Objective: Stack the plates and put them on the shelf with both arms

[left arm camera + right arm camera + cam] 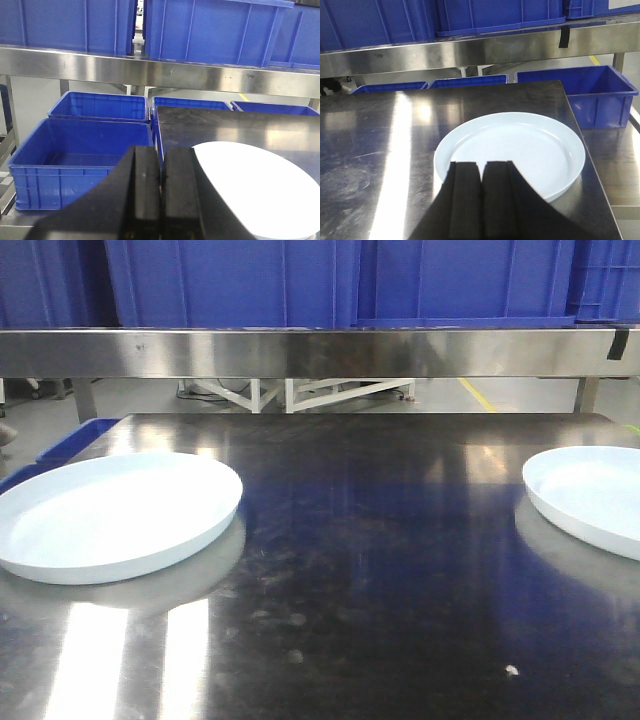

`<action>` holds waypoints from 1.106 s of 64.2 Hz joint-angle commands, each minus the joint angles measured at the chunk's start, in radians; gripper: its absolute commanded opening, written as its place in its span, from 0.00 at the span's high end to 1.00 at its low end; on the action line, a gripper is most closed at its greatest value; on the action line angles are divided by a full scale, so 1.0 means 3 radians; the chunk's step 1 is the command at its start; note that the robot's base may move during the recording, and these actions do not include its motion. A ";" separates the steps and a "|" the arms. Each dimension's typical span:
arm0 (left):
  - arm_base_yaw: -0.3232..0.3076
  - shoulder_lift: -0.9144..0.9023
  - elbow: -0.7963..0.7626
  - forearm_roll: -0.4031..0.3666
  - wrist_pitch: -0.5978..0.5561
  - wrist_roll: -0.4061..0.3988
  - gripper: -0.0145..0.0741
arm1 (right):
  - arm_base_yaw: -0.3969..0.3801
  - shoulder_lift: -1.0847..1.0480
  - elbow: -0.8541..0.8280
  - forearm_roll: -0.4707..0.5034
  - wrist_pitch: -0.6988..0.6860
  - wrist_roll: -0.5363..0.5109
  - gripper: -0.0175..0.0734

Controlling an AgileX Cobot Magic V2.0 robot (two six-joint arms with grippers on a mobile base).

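On steel worktop (380,570), well apart: L plate (115,515) near L edge, R plate (590,495) at R edge, partly cut off in front view. Both lying flat, unstacked, nothing in them. Above at back: steel shelf (320,352) w/ blue crates (330,280) on top. L gripper (160,195): fingers pressed together, nothing between, just beside L plate's near rim. Blue bins (80,155) off worktop's L side, lower down. R gripper (480,200): fingers together too, gripping nothing, overlapping R plate's near rim in wrist view; contact unclear.
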 commanded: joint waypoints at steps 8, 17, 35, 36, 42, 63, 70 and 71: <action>0.0003 -0.0065 0.0010 -0.0020 -0.0283 -0.0007 0.74 | -0.0020 -0.0047 0.0005 -0.0028 -0.0296 -0.0008 0.78; 0.0003 -0.0065 0.0010 -0.0020 -0.0283 -0.0007 0.74 | -0.0020 -0.0047 0.0005 -0.0028 -0.0296 -0.0008 0.78; 0.0003 -0.0065 0.0010 -0.0020 -0.0283 -0.0007 0.74 | -0.0020 -0.0047 0.0005 -0.0028 -0.0296 -0.0008 0.78; 0.0003 -0.0065 0.0010 -0.0020 -0.0283 -0.0007 0.74 | -0.0020 -0.0047 0.0005 -0.0028 -0.0296 -0.0008 0.78; 0.0003 -0.0065 0.0010 -0.0020 -0.0283 -0.0007 0.74 | -0.0020 -0.0047 0.0005 -0.0028 -0.0296 -0.0008 0.78; 0.0003 0.0459 -0.1027 0.0179 0.0643 -0.0037 0.74 | -0.0017 -0.0047 0.0005 -0.0028 -0.0296 -0.0008 0.78; 0.0003 0.1174 -0.2047 0.0261 0.1459 -0.0037 0.74 | -0.0017 -0.0047 0.0005 -0.0028 -0.0296 -0.0008 0.78; 0.0003 0.1272 -0.2171 0.0280 0.1557 -0.0037 0.74 | -0.0017 -0.0047 0.0005 -0.0028 -0.0296 -0.0008 0.78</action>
